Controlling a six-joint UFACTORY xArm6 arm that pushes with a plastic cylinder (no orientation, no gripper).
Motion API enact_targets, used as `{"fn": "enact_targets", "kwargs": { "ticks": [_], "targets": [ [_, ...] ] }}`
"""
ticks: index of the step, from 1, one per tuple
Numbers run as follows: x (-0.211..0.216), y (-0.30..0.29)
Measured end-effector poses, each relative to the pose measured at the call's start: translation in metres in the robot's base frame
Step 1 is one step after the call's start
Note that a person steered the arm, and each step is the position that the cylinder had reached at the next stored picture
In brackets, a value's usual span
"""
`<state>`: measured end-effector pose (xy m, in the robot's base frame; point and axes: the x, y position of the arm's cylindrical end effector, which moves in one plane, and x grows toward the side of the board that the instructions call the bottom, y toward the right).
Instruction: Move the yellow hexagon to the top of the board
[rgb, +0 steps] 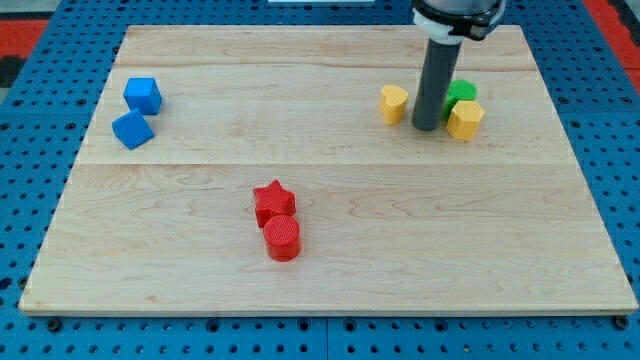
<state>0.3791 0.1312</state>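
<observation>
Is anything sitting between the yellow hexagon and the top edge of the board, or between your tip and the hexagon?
Yes. A green block touches the yellow hexagon on its upper side, on the straight path toward the board's top edge. Nothing lies between my tip and the hexagon; the tip is just to its left.

No text, label, brand, number or sign can be read anywhere in the view: the wooden board (330, 200) carries only plain grain, the coloured blocks have bare faces, the dark rod is unmarked, and the blue perforated surface (40, 120) around the board shows only rows of holes
</observation>
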Motion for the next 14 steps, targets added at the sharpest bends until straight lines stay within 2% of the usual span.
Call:
{"fn": "enact_targets", "kwargs": {
  "ticks": [1, 2, 3, 4, 6, 8, 9, 11, 12, 13, 14],
  "targets": [
    [0.000, 0.001],
    [0.030, -0.012],
    [0.051, 0.067],
    [0.051, 0.097],
    [0.051, 0.099],
    [0.027, 0.113],
    [0.022, 0.089],
    [-0.011, -0.045],
    [-0.031, -0.091],
    [-0.026, -0.110],
    [-0.005, -0.083]
  ]
}}
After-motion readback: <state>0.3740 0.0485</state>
